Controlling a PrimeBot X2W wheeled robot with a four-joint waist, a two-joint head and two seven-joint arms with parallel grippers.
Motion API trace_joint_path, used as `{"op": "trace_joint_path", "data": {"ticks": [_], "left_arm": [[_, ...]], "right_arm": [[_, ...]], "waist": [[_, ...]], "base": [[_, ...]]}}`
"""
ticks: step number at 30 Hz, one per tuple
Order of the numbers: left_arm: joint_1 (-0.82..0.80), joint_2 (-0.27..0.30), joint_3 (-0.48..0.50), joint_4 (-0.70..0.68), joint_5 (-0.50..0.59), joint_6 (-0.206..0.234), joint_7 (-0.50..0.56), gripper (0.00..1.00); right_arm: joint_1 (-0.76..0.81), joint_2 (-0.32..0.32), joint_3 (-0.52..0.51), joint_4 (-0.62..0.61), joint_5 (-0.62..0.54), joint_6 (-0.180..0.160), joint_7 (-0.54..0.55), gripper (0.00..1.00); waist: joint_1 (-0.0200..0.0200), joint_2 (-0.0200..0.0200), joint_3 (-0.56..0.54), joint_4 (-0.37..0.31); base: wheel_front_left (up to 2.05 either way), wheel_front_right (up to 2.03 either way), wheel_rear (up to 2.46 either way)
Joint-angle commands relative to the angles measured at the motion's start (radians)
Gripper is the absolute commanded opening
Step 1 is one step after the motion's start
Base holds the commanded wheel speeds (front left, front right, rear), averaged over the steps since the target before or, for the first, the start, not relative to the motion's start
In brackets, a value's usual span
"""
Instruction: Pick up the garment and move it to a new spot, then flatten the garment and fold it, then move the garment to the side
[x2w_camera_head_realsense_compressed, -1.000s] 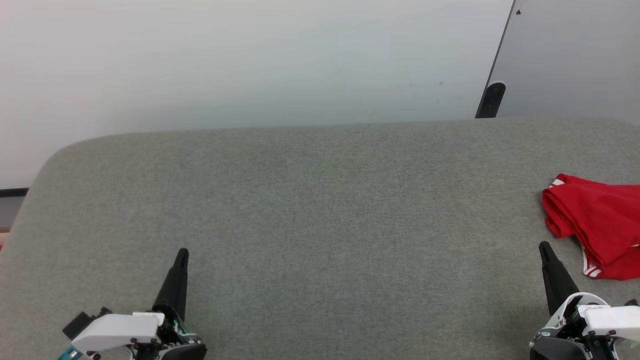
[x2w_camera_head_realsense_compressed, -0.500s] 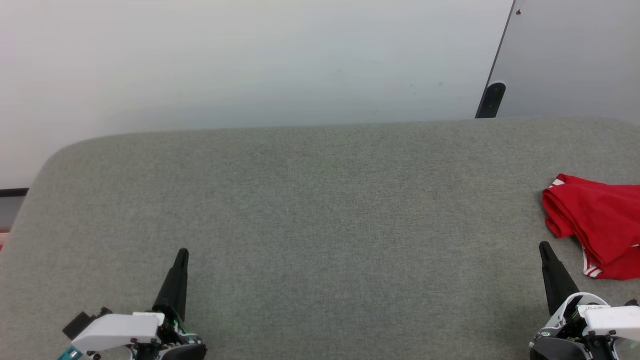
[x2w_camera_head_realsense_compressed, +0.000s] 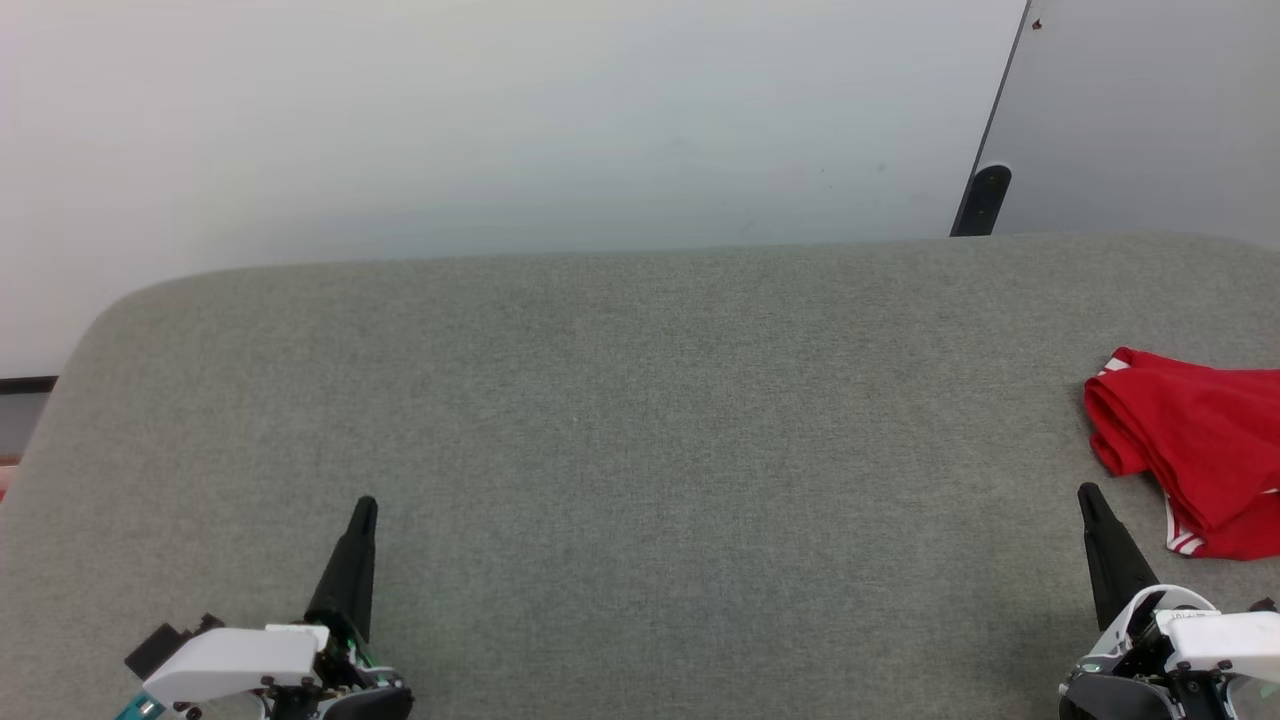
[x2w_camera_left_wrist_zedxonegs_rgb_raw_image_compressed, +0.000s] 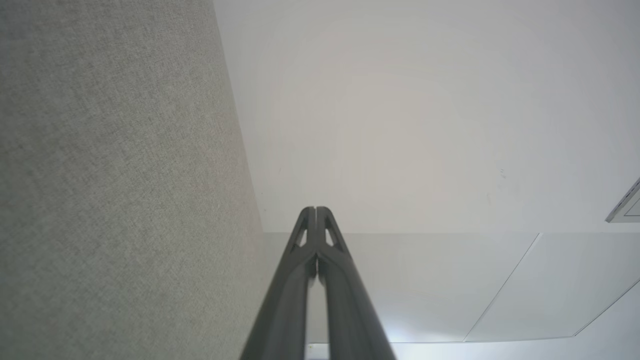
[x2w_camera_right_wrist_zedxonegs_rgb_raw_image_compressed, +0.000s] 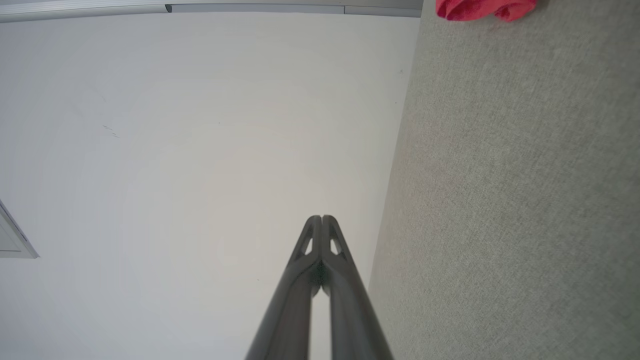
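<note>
Lying crumpled, garment (x2w_camera_head_realsense_compressed: 1200, 440) shows striped trim in head view; left hand (x2w_camera_left_wrist_zedxonegs_rgb_raw_image_compressed: 316, 210), right hand (x2w_camera_right_wrist_zedxonegs_rgb_raw_image_compressed: 321, 218) pressed together.

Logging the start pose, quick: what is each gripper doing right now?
Left gripper: closed, holding nothing.
Right gripper: closed, holding nothing; the crumpled red garment with white-striped trim lies apart from it.
</note>
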Motion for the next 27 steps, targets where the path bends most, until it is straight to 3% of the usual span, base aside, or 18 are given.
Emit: {"op": "trace_joint_path", "data": {"ticks": [1, 27], "left_arm": [[-0.010, 0.000, 0.002, 0.001, -0.002, -0.006, 0.003, 0.00], [-0.010, 0.000, 0.002, 0.001, -0.002, -0.006, 0.003, 0.00]], "right_arm": [[-0.003, 0.004, 0.000, 0.000, 0.001, -0.001, 0.002, 0.00], [-0.003, 0.004, 0.000, 0.000, 0.001, -0.001, 0.002, 0.00]], "waist": [[0.0000, 0.0000, 0.000, 0.000], [0.0000, 0.0000, 0.000, 0.000]], "base": [[0.00, 0.00, 0.00], [0.00, 0.00, 0.00]]}}
